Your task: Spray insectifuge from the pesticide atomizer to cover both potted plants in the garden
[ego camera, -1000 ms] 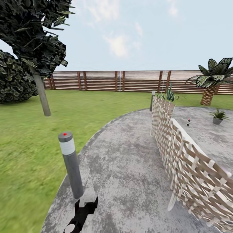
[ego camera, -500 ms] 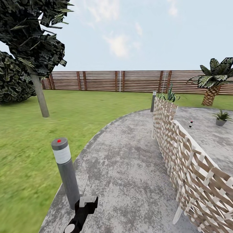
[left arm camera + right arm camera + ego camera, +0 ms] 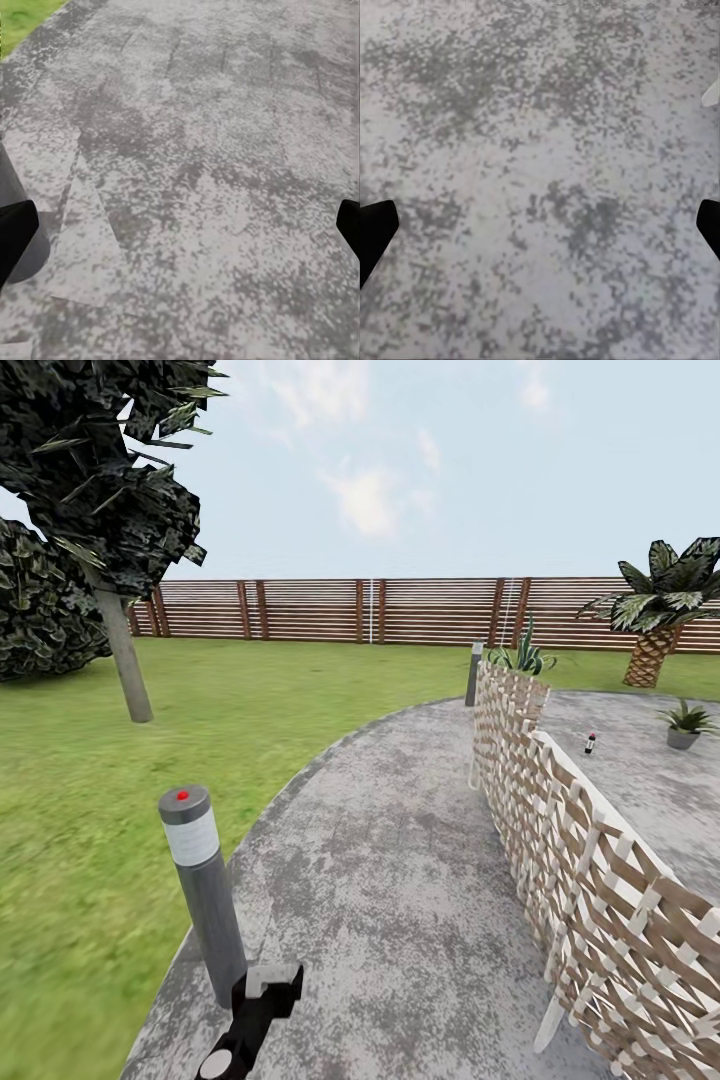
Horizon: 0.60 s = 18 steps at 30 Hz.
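Outdoors, on the round mottled-grey patio [image 3: 400, 880] of the garden. Landmark: the woven wicker seat back [image 3: 580, 860] running across the paving.

- Pesticide atomizer [image 3: 590, 743]: small dark bottle standing upright on the paving beyond the wicker seat back, well apart from the robot. Too small to read label or spray head.
- One potted plant [image 3: 685, 724]: low green rosette in a grey pot, beyond the wicker seat back too, near the atomizer but not touching it.
- Spiky plant [image 3: 520, 655] at the far end of the wicker seat back; a grey bollard lamp [image 3: 473, 673] just beside it.
- Palm [image 3: 660, 610] with scaly trunk past the potted plant, before the brown slatted fence [image 3: 370, 610].
- Nearer bollard lamp [image 3: 205, 890], red dot on top, at the patio's edge on the open side of the wicker seat back, lawn [image 3: 120, 810] beyond it. Dark-leaved tree [image 3: 110, 510] on the lawn.
- Left gripper [image 3: 265, 990]: low in the head view, close by the near bollard's base. Left wrist view: fingertips spread wide, holding nothing, bare paving between them.
- Right gripper [image 3: 540, 225]: fingertips spread wide over bare paving, holding nothing.
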### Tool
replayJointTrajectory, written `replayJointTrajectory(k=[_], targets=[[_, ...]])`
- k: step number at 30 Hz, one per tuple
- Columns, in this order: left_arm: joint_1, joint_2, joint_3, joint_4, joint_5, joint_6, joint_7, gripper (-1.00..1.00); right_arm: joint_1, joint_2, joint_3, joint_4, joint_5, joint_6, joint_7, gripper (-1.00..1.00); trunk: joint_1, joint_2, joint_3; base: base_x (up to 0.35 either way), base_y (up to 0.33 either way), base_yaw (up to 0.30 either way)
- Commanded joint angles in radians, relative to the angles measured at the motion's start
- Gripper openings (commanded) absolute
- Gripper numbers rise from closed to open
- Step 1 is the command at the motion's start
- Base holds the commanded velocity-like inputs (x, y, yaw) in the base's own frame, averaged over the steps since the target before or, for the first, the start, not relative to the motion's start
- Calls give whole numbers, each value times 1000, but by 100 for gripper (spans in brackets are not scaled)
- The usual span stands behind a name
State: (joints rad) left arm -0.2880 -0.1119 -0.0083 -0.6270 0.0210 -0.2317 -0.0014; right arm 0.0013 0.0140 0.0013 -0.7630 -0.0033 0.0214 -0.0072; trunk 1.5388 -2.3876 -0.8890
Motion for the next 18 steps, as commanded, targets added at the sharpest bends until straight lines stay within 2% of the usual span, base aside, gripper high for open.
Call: replayJointTrajectory(k=[1, 10, 15, 17, 18], targets=[[0, 0, -1, -5, 3, -3, 0, 100, 0, 3, 0, -43, 0, 8, 0, 100, 0, 0, -1, 0, 0, 0], [0, -1, -1, -11, 3, -3, 0, 100, 0, 9, 3, -96, -1, 13, 1, 100, 0, 0, -1, 5, 0, 0], [0, -10, -2, -10, 3, -2, 0, 100, 0, 13, 5, -100, 0, 12, -2, 100, 0, 0, -1, 132, 0, 0], [0, -12, -2, -10, 3, -2, 0, 100, 0, 19, 10, -153, 2, 13, -2, 100, 0, 0, -1, 252, 0, 0], [0, -14, -2, -10, 3, -3, 0, 100, 0, 22, 13, -226, 2, 20, -1, 100, 0, 0, -1, 275, 0, 0]])
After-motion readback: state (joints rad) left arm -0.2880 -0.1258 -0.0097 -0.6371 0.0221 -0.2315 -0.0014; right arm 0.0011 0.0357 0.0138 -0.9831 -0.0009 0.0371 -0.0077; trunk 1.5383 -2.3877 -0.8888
